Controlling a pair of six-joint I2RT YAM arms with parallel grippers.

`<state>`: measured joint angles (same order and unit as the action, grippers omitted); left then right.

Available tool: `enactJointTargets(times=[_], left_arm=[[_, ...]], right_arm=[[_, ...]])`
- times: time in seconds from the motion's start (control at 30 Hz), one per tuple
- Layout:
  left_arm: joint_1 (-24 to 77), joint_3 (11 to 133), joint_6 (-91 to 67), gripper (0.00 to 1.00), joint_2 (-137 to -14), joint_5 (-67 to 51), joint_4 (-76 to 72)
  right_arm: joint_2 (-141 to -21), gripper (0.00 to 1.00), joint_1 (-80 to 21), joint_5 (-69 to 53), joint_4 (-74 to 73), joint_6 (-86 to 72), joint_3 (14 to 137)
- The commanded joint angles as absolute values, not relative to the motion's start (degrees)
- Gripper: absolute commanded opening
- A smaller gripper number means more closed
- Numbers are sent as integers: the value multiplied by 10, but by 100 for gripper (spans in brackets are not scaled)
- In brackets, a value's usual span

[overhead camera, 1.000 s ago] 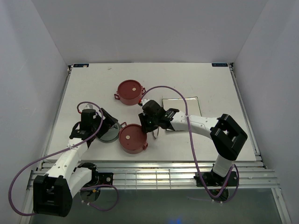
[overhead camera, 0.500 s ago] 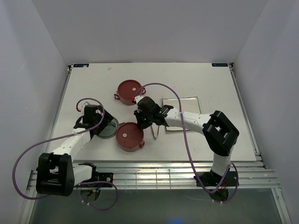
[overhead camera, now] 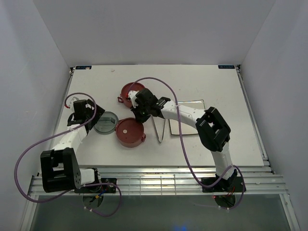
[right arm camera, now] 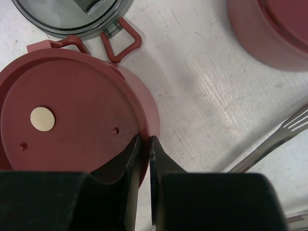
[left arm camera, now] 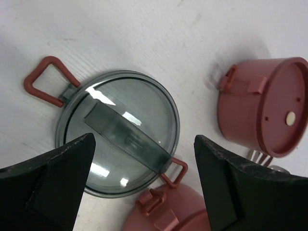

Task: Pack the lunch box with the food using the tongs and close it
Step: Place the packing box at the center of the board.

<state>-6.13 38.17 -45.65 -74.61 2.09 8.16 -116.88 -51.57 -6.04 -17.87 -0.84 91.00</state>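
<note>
The near dusty-red round bowl [right arm camera: 147, 113] of the lunch box, its flat dark-red disc lid [right arm camera: 82, 110] seated, stands on the white table [overhead camera: 216, 86] just beside the grey round top cover with red clasps [left arm camera: 120, 130]. The right gripper [right arm camera: 143, 144] has its fingers drawn almost together across this bowl's rim, one over the lid edge, one outside the wall. The left gripper [left arm camera: 143, 144] hangs spread wide above the cover. The bowl looks light, stiff and smooth, so a thin rim pinch may slip or tip it. The long slim silver tongs [right arm camera: 269, 144] lie nearby.
</note>
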Motion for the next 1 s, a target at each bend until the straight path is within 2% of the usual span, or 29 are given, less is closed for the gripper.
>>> enactJointTargets(times=[0.0,0.13,0.2,0.23,0.27,0.3,0.33,0.37,0.47,0.5,0.97], left_arm=[[-37,399,-425,94,-679,1,96],[-9,374,-414,92,-622,13,133],[-9,349,-414,90,-595,-31,134],[-9,340,-413,84,-569,-47,134],[-9,318,-417,77,-557,-83,128],[-9,305,-419,65,-547,-105,120],[-9,295,-423,38,-532,-123,113],[-9,284,-425,28,-530,-138,104],[-9,264,-418,6,-542,-159,108],[-9,257,-416,1,-549,-163,109],[30,214,-428,0,-617,-180,69]], right_arm=[[-1178,8,-489,-112,-209,72,960],[-1164,8,-479,-149,-209,94,945],[-1158,8,-479,-172,-207,103,938],[-1154,8,-479,-180,-207,106,933],[-1151,8,-479,-184,-205,110,923],[-1150,8,-479,-183,-205,110,918],[-1146,8,-479,-184,-205,110,913],[-1143,8,-479,-189,-204,112,901],[-1129,8,-479,-195,-198,112,888],[-1127,8,-479,-202,-195,111,879],[-1129,8,-479,-224,-176,97,874]])
